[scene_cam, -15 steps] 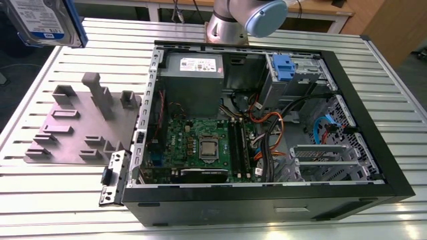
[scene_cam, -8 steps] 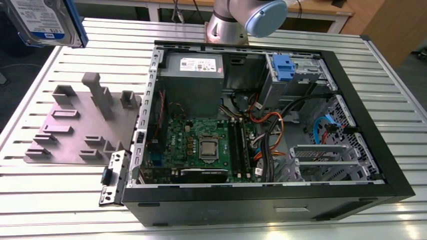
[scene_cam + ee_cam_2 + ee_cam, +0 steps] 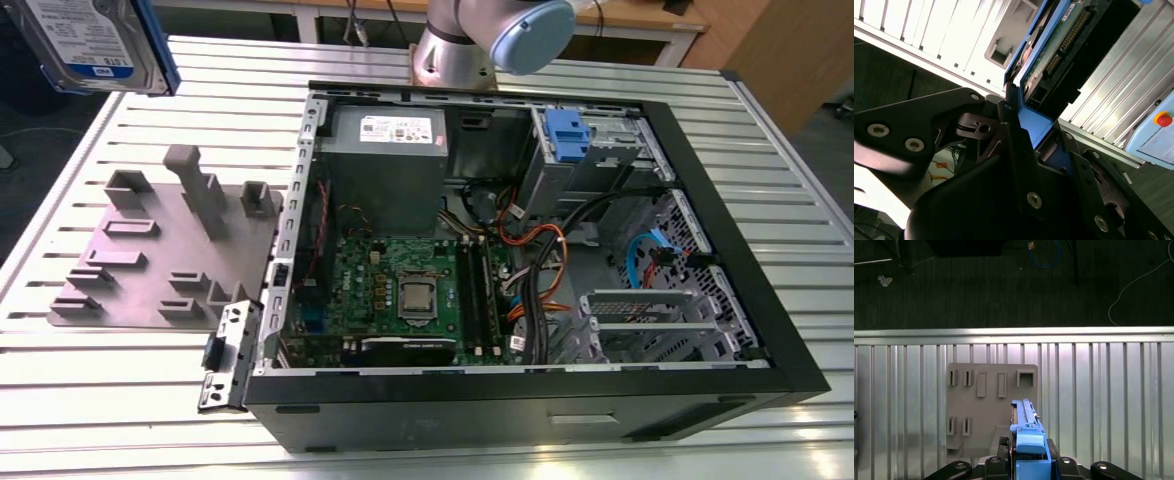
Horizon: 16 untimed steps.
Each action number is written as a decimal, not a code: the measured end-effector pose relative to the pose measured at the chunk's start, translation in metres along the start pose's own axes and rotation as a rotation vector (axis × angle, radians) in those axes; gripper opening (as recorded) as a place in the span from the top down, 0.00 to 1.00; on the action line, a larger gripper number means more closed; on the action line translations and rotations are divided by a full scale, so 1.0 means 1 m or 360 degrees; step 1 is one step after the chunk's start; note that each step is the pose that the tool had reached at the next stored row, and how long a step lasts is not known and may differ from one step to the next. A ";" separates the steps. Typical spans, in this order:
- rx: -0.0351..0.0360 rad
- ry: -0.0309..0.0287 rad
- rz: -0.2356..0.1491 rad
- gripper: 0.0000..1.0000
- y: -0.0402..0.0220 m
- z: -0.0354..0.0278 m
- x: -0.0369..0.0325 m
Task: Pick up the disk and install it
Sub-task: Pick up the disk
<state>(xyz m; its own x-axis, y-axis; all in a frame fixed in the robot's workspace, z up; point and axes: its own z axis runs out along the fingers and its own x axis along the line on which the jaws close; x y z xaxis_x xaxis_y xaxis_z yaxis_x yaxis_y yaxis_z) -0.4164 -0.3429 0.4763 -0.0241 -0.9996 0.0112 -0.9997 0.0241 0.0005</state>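
One disk (image 3: 91,38) is in the work area, and it is off the table (image 3: 134,400). In the exterior view it sits at the upper corner on the exterior view's left, cut off by the picture edge. Its labelled face (blue and white) is turned toward the camera, and a blue carrier rail runs along its edge.

1. Gripper state. In the second wrist view the gripper (image 3: 1036,127) is clamped on the blue carrier end of the disk (image 3: 1054,50). One black finger lies against each side of the carrier, and the circuit-board side and connector row of the disk are visible. In the first wrist view the gripper (image 3: 1026,462) holds the disk (image 3: 1026,432) edge-on.

2. Disk position. In the first wrist view the disk lies over the grey fixture plate (image 3: 989,405), near the plate's edge. The plate rests flat on the slotted table (image 3: 1104,390). Dark floor with loose cables lies beyond the table rail.

3. Surroundings. In the exterior view the fixture plate (image 3: 134,270) lies just beside the open computer case (image 3: 534,405), on the exterior view's left of it. The disk is well apart from the case. Inside the case are a grey power supply (image 3: 387,150), a green motherboard (image 3: 400,290) and a small blue latch (image 3: 567,135). The arm base (image 3: 454,55) stands behind the case.
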 end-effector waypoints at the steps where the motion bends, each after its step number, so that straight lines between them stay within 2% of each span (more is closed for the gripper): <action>1: 0.0000 0.00000 0.0000 0.63 -0.0006 0.0000 -0.0001; 8: 0.0000 0.00001 0.0000 0.63 -0.0022 0.0000 0.0003; 16: 0.0000 0.00001 0.0000 0.63 -0.0027 0.0000 0.0058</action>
<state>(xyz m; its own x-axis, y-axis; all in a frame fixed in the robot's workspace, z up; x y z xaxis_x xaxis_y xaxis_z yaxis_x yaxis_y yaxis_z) -0.4138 -0.3488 0.4764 -0.0242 -0.9996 0.0113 -0.9997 0.0242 0.0005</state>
